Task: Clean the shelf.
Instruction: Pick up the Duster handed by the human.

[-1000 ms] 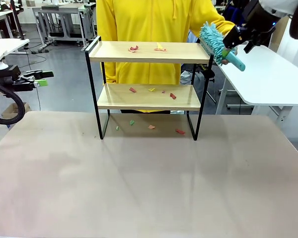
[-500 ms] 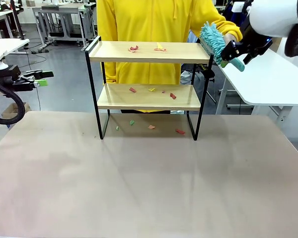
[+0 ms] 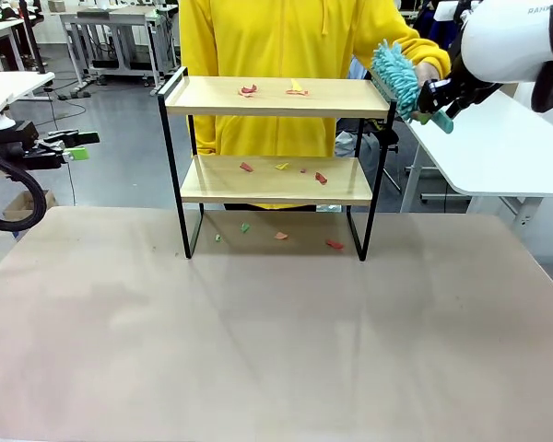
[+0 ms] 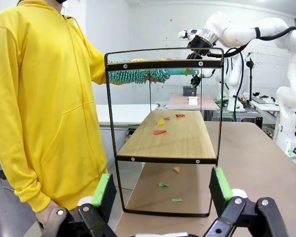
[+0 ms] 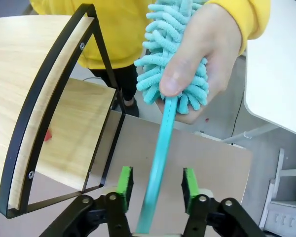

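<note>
Found the right gripper (image 5: pixel 157 178) part-way open, pads either side of the duster handle (image 5: pixel 160 138) with gaps showing, nothing clamped yet. Saw the person's hand (image 5: pixel 202 59) holding the fluffy head (image 5: pixel 167 34), with the handle running lengthwise down between the jaws. Placed the shelf (image 3: pixel 276 99) just left of that gripper, boards lying across the pale table (image 3: pixel 276 350), paper scraps (image 3: pixel 249 90) on both tiers. Noted the left gripper (image 4: pixel 162 195) wide open, empty, well apart from the shelf. Judged the right arm nearer, white side table (image 3: pixel 498 147) close beneath it

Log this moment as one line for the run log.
Handover | right gripper astride duster handle, not clamped | person's hand holds duster head | left gripper open, empty | shelf: scraps on both boards
</note>
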Controlling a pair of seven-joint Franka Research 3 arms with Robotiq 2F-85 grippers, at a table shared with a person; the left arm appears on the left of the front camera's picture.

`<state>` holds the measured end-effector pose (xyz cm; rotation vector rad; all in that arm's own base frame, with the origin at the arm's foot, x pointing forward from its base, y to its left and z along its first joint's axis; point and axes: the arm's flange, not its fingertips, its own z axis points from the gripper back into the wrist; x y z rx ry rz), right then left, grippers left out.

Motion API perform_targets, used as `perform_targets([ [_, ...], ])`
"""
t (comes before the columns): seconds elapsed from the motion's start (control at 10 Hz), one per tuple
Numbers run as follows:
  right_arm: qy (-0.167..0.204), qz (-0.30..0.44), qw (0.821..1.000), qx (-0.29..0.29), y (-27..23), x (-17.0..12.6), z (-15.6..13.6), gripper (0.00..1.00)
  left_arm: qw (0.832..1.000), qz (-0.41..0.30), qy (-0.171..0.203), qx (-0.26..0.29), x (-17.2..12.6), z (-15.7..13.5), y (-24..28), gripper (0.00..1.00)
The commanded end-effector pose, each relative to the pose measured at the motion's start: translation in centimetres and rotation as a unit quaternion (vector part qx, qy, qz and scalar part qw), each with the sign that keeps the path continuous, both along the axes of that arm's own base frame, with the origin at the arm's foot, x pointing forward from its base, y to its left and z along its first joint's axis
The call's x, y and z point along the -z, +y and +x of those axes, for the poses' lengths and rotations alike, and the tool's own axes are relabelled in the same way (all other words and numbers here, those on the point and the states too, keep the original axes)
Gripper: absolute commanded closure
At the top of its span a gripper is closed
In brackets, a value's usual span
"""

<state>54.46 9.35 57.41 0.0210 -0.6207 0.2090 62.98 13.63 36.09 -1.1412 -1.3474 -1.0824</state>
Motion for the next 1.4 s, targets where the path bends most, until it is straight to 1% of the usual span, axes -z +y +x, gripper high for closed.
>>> perform_targets([
  [0.0,-0.009,-0.010,0.999,0.030,0.71,0.09,-0.35,1.00,1.000,0.000,-0.006,0.001,-0.25,-0.12,0.01,0.00],
  [0.2,0.001,-0.018,0.999,0.039,0.83,0.07,-0.42,1.00,1.000,0.000,-0.006,0.001,-0.25,-0.12,0.01,0.00],
  [0.3,-0.002,-0.027,0.999,0.044,0.90,0.04,-0.49,1.00,1.000,0.000,-0.006,0.001,-0.25,-0.12,0.01,0.00],
  [0.5,0.011,-0.034,0.997,0.064,0.90,0.08,-0.44,1.00,1.000,0.000,-0.006,0.001,-0.25,-0.12,0.01,0.00],
  [0.7,0.012,-0.030,0.997,0.064,0.71,0.28,-0.27,1.00,1.000,0.000,-0.006,0.001,-0.25,-0.12,0.01,0.00],
  [0.8,-0.017,0.036,0.999,0.014,0.64,0.01,0.27,1.00,1.000,0.000,-0.006,0.001,-0.25,-0.12,0.01,0.00],
  [0.9,0.015,-0.024,0.999,0.041,0.05,0.45,-0.29,1.00,1.000,0.000,-0.006,0.001,-0.25,-0.12,0.01,0.00],
  [1.3,0.015,-0.024,0.999,0.041,0.05,0.45,-0.29,1.00,1.000,0.000,-0.006,0.001,-0.25,-0.12,0.01,0.00],
])
